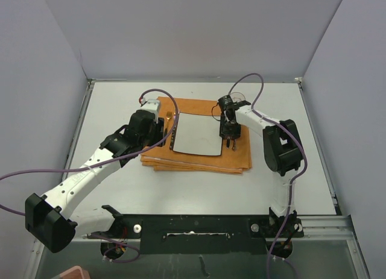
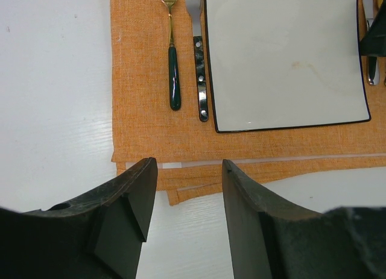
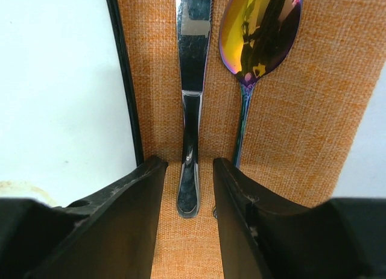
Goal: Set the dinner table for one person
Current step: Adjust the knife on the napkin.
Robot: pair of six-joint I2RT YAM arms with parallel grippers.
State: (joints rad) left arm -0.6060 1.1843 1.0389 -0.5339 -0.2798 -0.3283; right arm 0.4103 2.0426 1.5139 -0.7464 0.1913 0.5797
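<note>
Our right fingers straddle the knife, parted and empty; we close next, sparing the spoon; left fingers gape too.

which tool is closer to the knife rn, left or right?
Right. The right tool is over the handle of the knife, jaws open either side. The left tool is across the plate, at the mat edge by the forks.

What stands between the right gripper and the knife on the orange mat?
Nothing visible. The right gripper is open right over the handle end of the knife. The spoon and plate lie to either side on the mat, outside the gap.
</note>
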